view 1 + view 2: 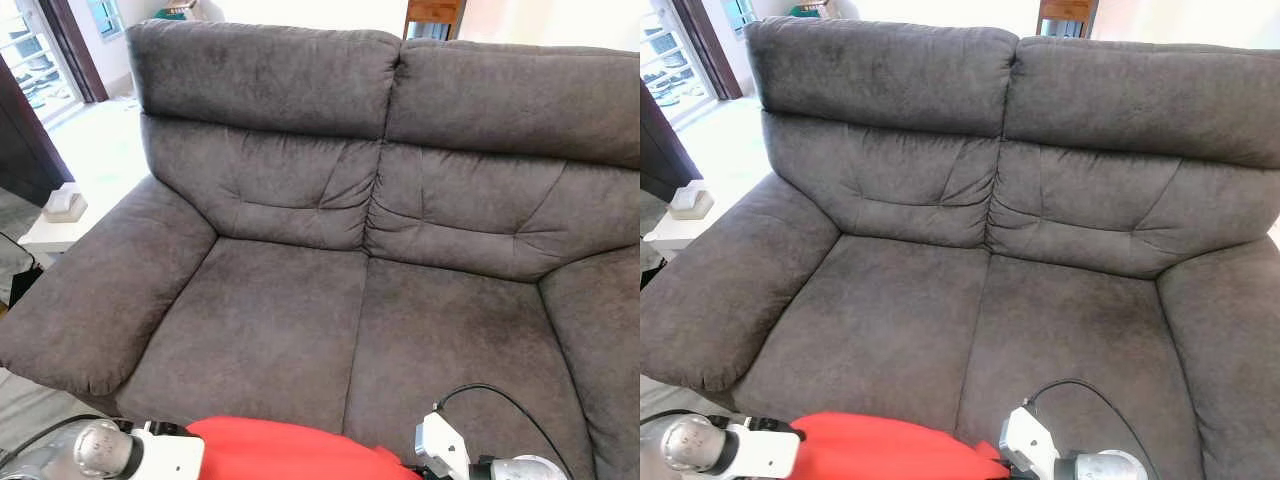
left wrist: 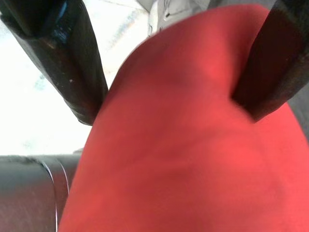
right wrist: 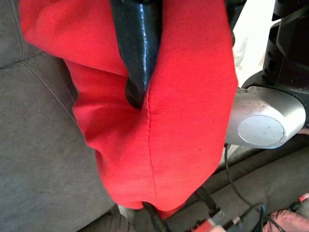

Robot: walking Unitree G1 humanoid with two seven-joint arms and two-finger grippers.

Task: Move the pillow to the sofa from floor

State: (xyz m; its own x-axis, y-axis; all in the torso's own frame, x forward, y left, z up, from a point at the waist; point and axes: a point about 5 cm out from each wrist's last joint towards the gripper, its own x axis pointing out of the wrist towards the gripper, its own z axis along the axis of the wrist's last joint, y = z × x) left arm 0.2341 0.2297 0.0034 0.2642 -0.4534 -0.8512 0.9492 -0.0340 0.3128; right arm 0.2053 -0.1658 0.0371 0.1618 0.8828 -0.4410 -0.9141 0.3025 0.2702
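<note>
Both grippers hold the red pillow [image 1: 285,450] between them, just before the front edge of the grey sofa [image 1: 330,300]. Left gripper [image 2: 169,96]: its two black fingers [image 2: 72,63] press into the fabric from either side, clamped on it. Right gripper [image 3: 145,58]: one finger [image 3: 137,48] digs into a fold, closed on the pillow; the other finger is hidden behind cloth. Most of the pillow is cut off below the head views. Sofa's seat cushions lie bare. Beside its left armrest, a tissue box sits on a small white table.
</note>
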